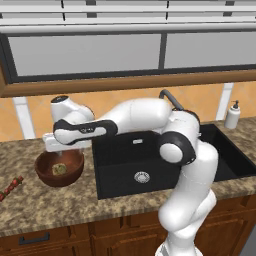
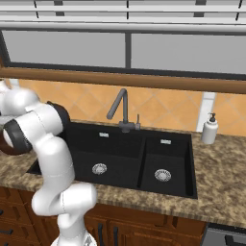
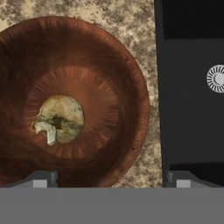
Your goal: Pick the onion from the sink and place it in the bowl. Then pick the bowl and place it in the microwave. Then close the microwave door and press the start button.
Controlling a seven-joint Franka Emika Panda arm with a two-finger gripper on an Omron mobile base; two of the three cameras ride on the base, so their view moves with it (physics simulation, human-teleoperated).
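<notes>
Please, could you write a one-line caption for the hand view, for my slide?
Hand view: open gripper above the bowl, the onion inside, sink beside.

One bowl [image 1: 59,169] is counted on the desk [image 1: 45,205], just left of the sink [image 1: 150,165], with one onion [image 1: 59,169] inside it. Two basins and two round drains are counted in the sink. One faucet [image 2: 119,109] is seen behind the sink and one soap dispenser [image 2: 209,129] to the right of it. One small reddish item [image 1: 12,187] is seen left of the sink.
</notes>
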